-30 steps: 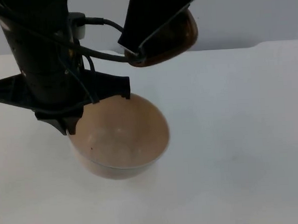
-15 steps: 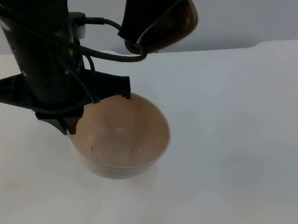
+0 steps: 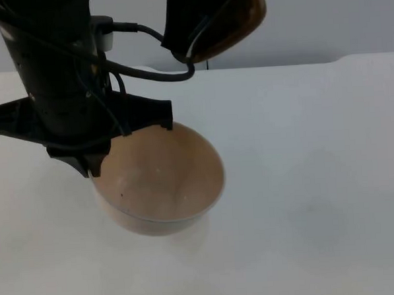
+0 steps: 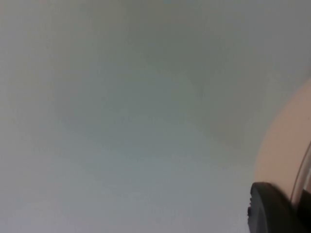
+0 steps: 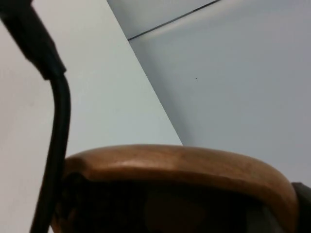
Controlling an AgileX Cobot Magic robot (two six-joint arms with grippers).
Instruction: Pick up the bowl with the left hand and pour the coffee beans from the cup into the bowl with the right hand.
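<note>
A peach-coloured bowl (image 3: 162,182) hangs tilted a little above the white table (image 3: 316,148), held at its left rim by my left gripper (image 3: 90,166), which is shut on it. Its inside looks bare apart from one dark speck. In the left wrist view the bowl's wall (image 4: 286,145) stands beside a black fingertip (image 4: 269,211). Behind and above the bowl's far rim, my right gripper (image 3: 191,39) is shut on a brown wooden cup (image 3: 233,26), which is tilted. The cup's rim (image 5: 184,162) curves over a dark inside in the right wrist view; I cannot make out beans.
The grey partition wall (image 3: 335,14) closes off the table at the back. White table top stretches to the right of the bowl and in front of it.
The right gripper has lifted the cup higher. The bowl and the left arm have stayed in place.
</note>
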